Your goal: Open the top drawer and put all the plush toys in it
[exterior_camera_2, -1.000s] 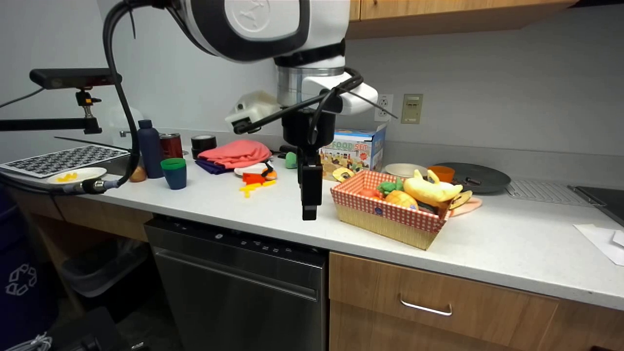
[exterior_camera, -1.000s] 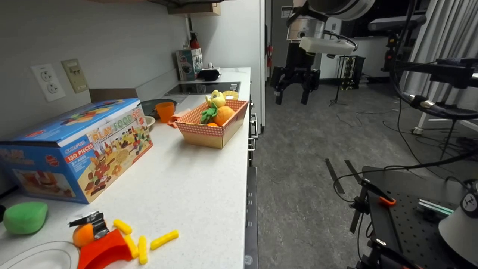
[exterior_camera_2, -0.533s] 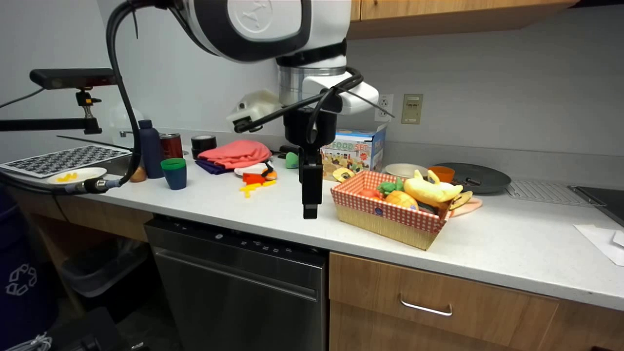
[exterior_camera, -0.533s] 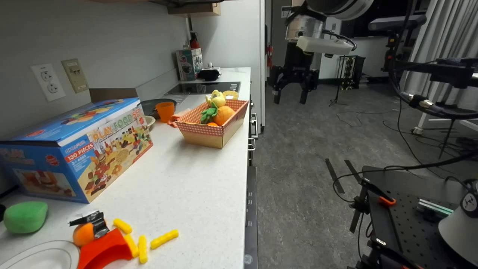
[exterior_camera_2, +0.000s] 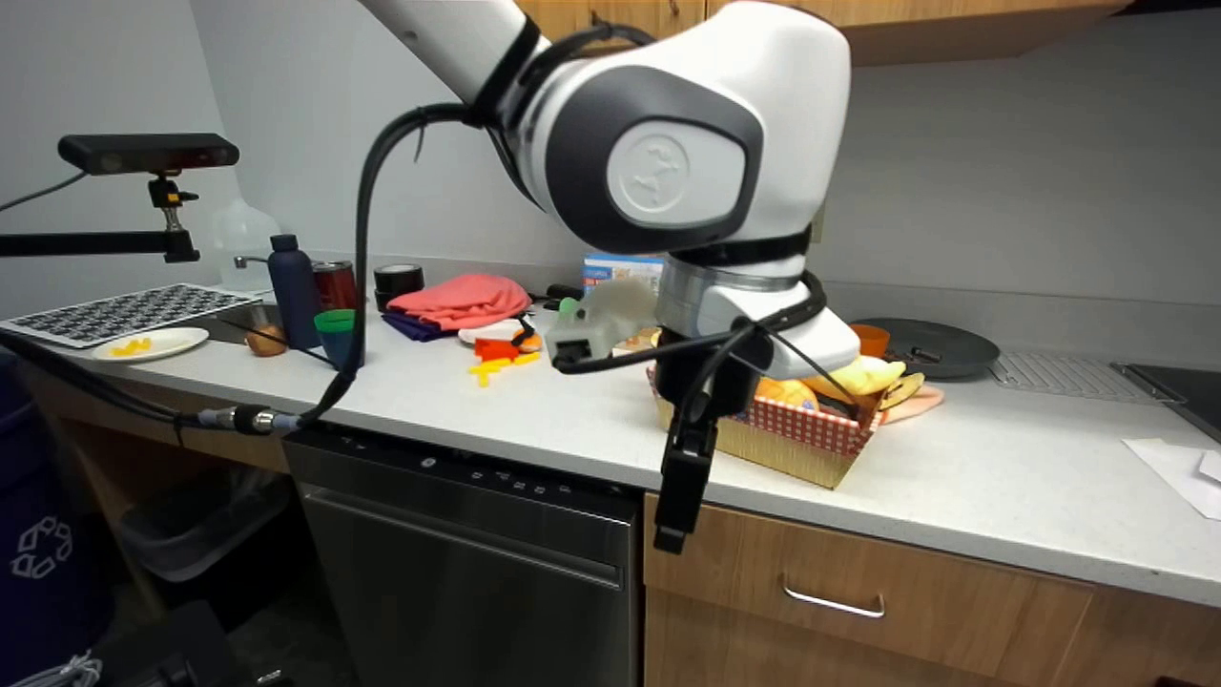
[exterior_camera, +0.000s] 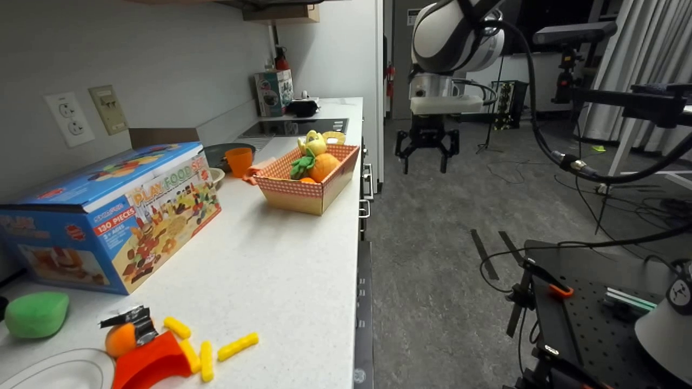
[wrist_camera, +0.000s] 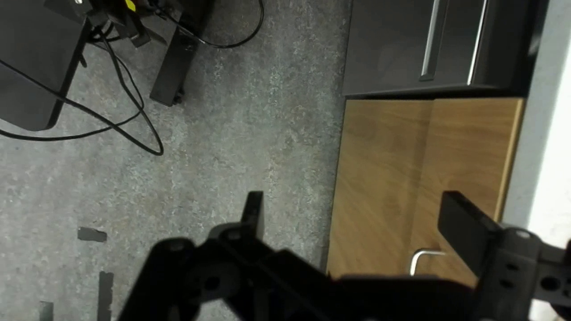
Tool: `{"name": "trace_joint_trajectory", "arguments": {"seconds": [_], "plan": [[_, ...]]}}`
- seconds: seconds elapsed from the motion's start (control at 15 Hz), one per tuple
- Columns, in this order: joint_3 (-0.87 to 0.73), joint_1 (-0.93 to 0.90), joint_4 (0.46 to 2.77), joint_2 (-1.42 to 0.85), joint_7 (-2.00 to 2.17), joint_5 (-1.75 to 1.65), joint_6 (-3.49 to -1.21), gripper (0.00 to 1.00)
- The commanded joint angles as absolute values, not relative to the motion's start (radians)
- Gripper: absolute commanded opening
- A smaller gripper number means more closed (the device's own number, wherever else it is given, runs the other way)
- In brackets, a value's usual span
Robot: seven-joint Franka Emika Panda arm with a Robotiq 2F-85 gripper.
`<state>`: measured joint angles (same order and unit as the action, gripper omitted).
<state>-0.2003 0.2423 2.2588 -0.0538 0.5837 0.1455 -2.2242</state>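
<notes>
The top drawer (exterior_camera_2: 725, 549) is pushed in flush below the counter, a wooden front with a silver handle (exterior_camera_2: 833, 603). Plush toys fill the checked basket on the counter: a yellow one (exterior_camera: 313, 143) and an orange one (exterior_camera: 326, 166) with green leaves. A rounded green toy (exterior_camera: 37, 315) lies apart by the blue box. My gripper (exterior_camera: 424, 166) hangs in the air in front of the counter, fingers down and wide apart, nothing between them. In the wrist view the drawer handle (wrist_camera: 415, 261) shows near the right finger (wrist_camera: 464, 229), partly covered by the gripper.
The checked basket (exterior_camera_2: 801, 444) stands near the counter edge, partly behind the arm in an exterior view. A play food box (exterior_camera: 162, 227), yellow sticks (exterior_camera: 238, 346) and an orange cup (exterior_camera: 239, 162) share the counter. The dishwasher (exterior_camera_2: 458, 553) adjoins the drawers.
My gripper has come down but is still above the counter's height, moving toward the handle side. It stays open. Basket, toys and drawer have not moved.
</notes>
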Motion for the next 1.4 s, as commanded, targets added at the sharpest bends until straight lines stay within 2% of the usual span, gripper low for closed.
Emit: {"name": "trace_joint_trajectory", "arguments": {"seconds": [0.0, 0.33, 0.87, 1.33], "plan": [[-0.229, 0.241, 2.138, -0.219, 0.621, 0.187, -2.238, 1.00], [-0.238, 0.248, 2.069, -0.330, 0.604, 0.296, -2.311, 1.00], [-0.246, 0.234, 2.079, -0.318, 0.601, 0.307, -2.318, 1.00], [-0.267, 0.267, 2.096, -0.405, 0.592, 0.354, -2.379, 1.00]]}}
